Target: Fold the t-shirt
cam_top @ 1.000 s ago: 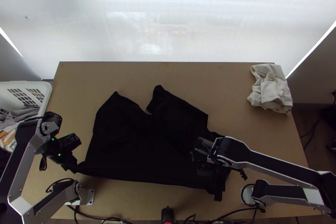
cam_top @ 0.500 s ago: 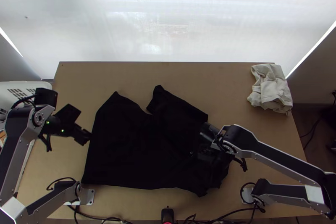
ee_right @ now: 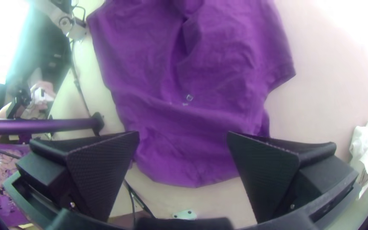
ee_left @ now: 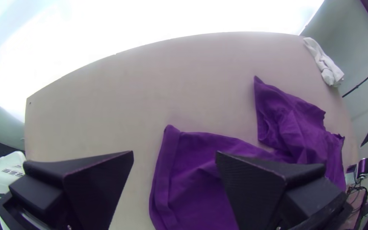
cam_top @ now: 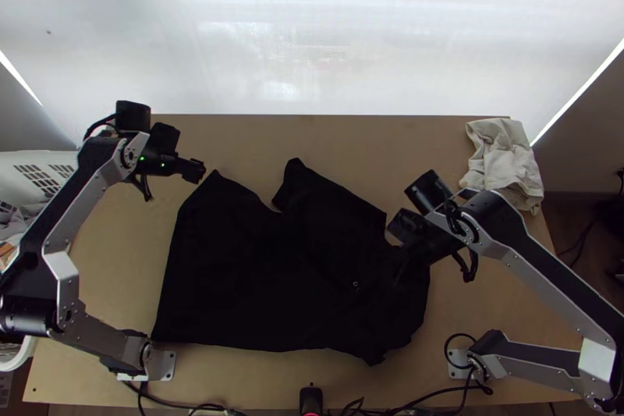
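Observation:
A black t-shirt (cam_top: pixel 257 275) lies loosely spread across the middle of the table in the top view, rumpled at its right end; in both wrist views the shirt (ee_left: pixel 192 179) looks purple. My left gripper (cam_top: pixel 195 170) is over the shirt's upper left corner; in the left wrist view the left gripper (ee_left: pixel 174 157) stands open, nothing between its fingers. Over the shirt's right part is my right gripper (cam_top: pixel 402 260), and in the right wrist view the right gripper (ee_right: pixel 184 138) is wide open above the cloth (ee_right: pixel 171 85), gripping nothing.
A crumpled light cloth (cam_top: pixel 503 162) lies at the table's back right corner. A white basket (cam_top: pixel 39 158) with clothes stands beyond the left edge. Cables run along the table's near edge. Bare wood (cam_top: pixel 366 151) lies behind the shirt.
My left gripper has moved up the picture from the shirt's lower left corner, having let it go. My right gripper has risen off the lower right part, which now lies lower and looser.

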Controlling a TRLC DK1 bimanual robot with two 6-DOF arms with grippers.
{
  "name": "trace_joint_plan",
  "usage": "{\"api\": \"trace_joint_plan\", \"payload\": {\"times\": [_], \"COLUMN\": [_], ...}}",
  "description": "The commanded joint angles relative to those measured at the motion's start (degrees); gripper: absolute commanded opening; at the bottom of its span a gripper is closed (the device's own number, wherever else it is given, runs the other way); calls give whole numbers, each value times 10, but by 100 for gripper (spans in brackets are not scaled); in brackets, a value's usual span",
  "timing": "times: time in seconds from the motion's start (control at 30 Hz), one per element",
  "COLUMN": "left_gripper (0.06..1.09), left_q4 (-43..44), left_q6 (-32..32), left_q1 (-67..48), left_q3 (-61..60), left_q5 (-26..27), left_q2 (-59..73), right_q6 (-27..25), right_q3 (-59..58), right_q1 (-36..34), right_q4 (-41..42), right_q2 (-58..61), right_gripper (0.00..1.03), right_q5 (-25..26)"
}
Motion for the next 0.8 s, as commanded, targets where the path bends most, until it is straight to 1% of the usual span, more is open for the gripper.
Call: {"api": "trace_joint_plan", "payload": {"times": [0.0, 0.13, 0.4, 0.47, 0.57, 0.67, 0.7, 0.77], "left_gripper": [99, 99, 99, 99, 99, 97, 96, 87], "left_q4": [50, 52, 73, 72, 66, 61, 59, 53], "left_q6": [-19, -19, -25, -28, -37, -40, -40, -36], "left_q1": [-25, -28, -28, -32, -37, -40, -41, -42], "left_q3": [28, 23, 27, 27, 25, 16, 14, 9], "left_q5": [-34, -43, -45, -45, -45, -45, -45, -44], "left_q2": [114, 136, 163, 167, 174, 178, 180, 182], "right_q6": [8, 8, 8, 8, 8, 5, 4, 0], "right_q3": [49, 57, 99, 108, 120, 141, 144, 151], "right_q1": [-54, -70, -73, -83, -101, -110, -110, -109], "right_q4": [45, 69, 88, 111, 166, 183, 193, 208], "right_q2": [26, 52, 115, 128, 153, 195, 207, 233], "right_gripper": [95, 95, 95, 95, 95, 95, 95, 95], "right_q5": [7, 9, 9, 9, 18, 28, 29, 30]}}
